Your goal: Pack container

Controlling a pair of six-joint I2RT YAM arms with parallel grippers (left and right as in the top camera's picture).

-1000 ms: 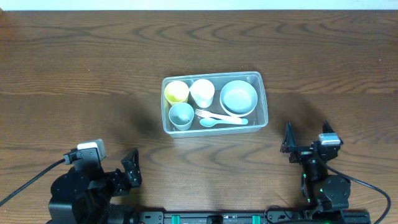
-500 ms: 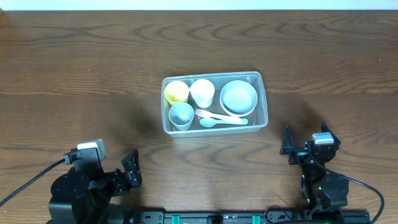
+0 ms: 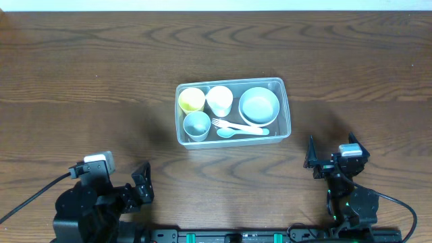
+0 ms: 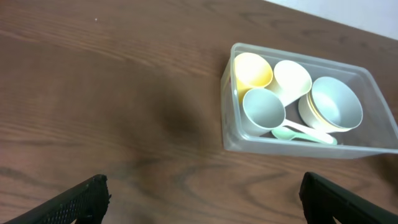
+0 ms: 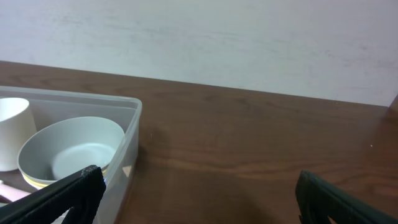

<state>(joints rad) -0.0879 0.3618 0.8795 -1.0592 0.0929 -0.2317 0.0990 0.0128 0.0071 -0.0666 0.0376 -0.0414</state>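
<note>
Black left fingers (image 4: 78,200) spread wide, empty | right fingers (image 5: 68,194) spread wide, empty | both at near edge of wooden worktop (image 3: 81,81), well apart from container (image 3: 286,115) | clear container mid-worktop, holding three cups (image 3: 192,100), bowl (image 3: 259,105), fork (image 3: 226,123), spoon (image 3: 226,133)

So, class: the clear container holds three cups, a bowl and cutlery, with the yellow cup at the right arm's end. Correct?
Not quite: the yellow cup sits at the container's left-arm end; the bowl is at the right arm's end. The overhead view shows it; the rest holds.
</note>
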